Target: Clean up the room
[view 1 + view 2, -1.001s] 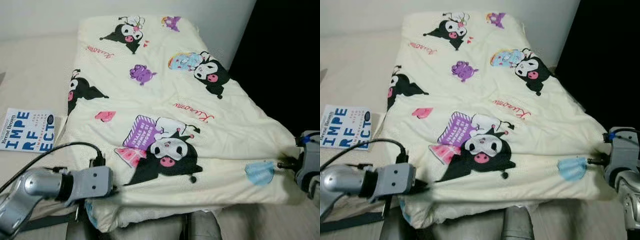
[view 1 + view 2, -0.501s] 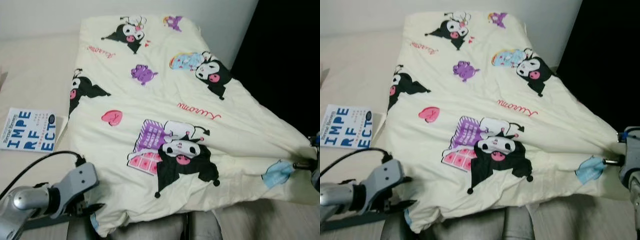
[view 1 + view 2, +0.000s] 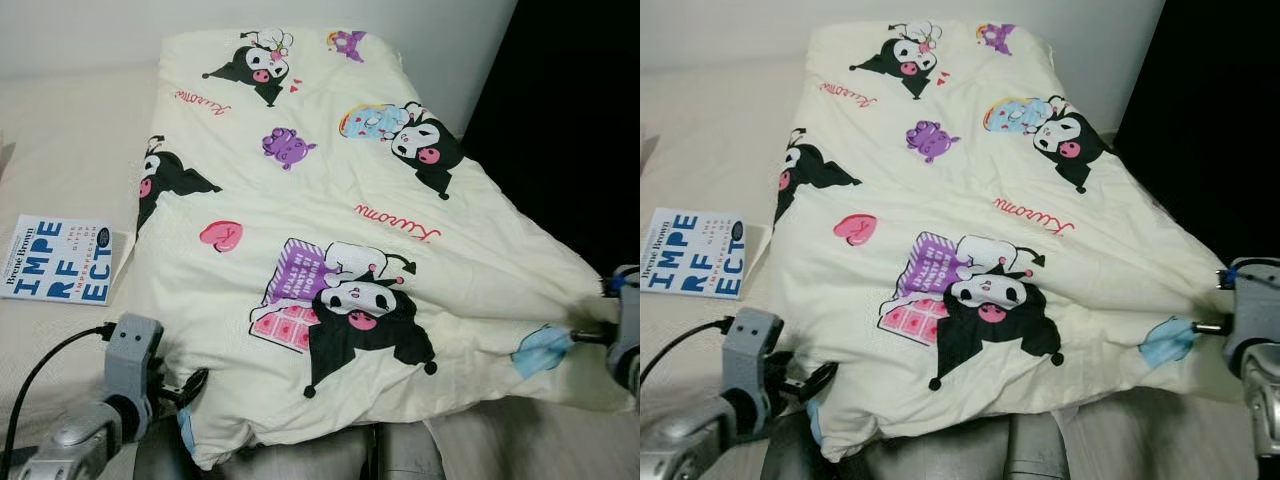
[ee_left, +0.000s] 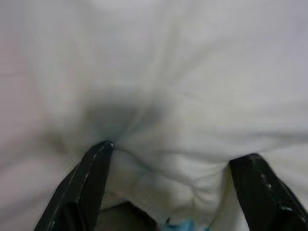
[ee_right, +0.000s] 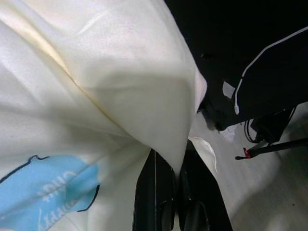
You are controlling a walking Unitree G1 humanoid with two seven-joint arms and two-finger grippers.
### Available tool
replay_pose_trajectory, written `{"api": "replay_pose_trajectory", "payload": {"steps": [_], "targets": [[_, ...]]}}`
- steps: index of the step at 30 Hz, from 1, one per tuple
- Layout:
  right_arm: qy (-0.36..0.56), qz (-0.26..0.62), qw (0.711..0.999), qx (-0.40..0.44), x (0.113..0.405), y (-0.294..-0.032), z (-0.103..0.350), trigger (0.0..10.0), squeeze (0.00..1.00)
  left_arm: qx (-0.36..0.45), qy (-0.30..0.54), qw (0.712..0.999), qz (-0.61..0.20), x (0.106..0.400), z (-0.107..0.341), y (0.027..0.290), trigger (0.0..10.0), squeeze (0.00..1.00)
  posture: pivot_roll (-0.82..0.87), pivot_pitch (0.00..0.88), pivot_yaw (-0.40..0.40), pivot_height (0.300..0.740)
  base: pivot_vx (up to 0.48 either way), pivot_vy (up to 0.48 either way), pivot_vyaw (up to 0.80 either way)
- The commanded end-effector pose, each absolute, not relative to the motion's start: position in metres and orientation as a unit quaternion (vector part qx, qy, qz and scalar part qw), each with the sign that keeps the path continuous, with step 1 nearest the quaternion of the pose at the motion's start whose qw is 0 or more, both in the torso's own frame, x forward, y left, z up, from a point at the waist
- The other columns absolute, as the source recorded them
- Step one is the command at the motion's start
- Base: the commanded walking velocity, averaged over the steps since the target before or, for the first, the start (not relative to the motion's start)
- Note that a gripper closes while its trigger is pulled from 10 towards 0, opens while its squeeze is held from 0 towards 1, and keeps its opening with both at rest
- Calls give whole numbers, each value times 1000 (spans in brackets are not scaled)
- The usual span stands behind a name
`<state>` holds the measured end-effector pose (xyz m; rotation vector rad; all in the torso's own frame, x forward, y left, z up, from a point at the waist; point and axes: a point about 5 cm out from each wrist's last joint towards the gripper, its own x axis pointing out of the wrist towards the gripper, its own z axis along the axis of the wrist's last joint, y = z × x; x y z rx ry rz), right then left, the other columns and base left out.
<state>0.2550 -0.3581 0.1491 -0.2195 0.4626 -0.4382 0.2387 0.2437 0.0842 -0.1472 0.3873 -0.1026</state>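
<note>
A cream blanket printed with black cartoon figures lies spread over the bed. My left gripper is at its near left corner. In the left wrist view this gripper is open, its fingers wide apart with bunched fabric between them. My right gripper is at the blanket's near right corner beside a blue print. In the right wrist view it is shut on a fold of the blanket, which is pulled taut.
A white book with blue letters lies on the beige bed sheet left of the blanket. A white wall runs behind the bed. Right of the bed is a dark area with black cables and a stand on the floor.
My left gripper let go of the blanket's near edge and dropped back to the corner, turned toward it. The lifted edge fell flat. My right gripper kept its hold, pulling slightly right.
</note>
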Motion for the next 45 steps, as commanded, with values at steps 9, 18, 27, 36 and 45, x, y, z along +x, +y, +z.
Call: {"api": "replay_pose_trajectory", "payload": {"steps": [9, 18, 27, 36, 45], "targets": [[233, -215, 941, -115, 258, -355, 145, 0, 0, -253, 248, 931, 88, 219, 63, 273, 10000, 608, -97, 230, -9, 471, 0, 0, 0], [234, -217, 941, -116, 257, -355, 145, 0, 0, -228, 336, 914, -15, 199, 59, 255, 10000, 180, -98, 237, -14, 471, 0, 0, 0], [237, -215, 940, -117, 257, -354, 145, 0, 0, 86, 434, 893, -80, 173, 49, 284, 10000, 43, -92, 240, -15, 471, 0, 0, 0], [250, -194, 942, -111, 259, -338, 131, 0, 0, 80, 397, 913, -58, 196, 61, 277, 10000, 43, -97, 242, -12, 471, 0, 0, 0], [253, -189, 943, -109, 259, -334, 128, 0, 0, -245, 329, 905, -109, 204, 58, 248, 10000, 63, -100, 247, -12, 471, 0, 0, 0]]}}
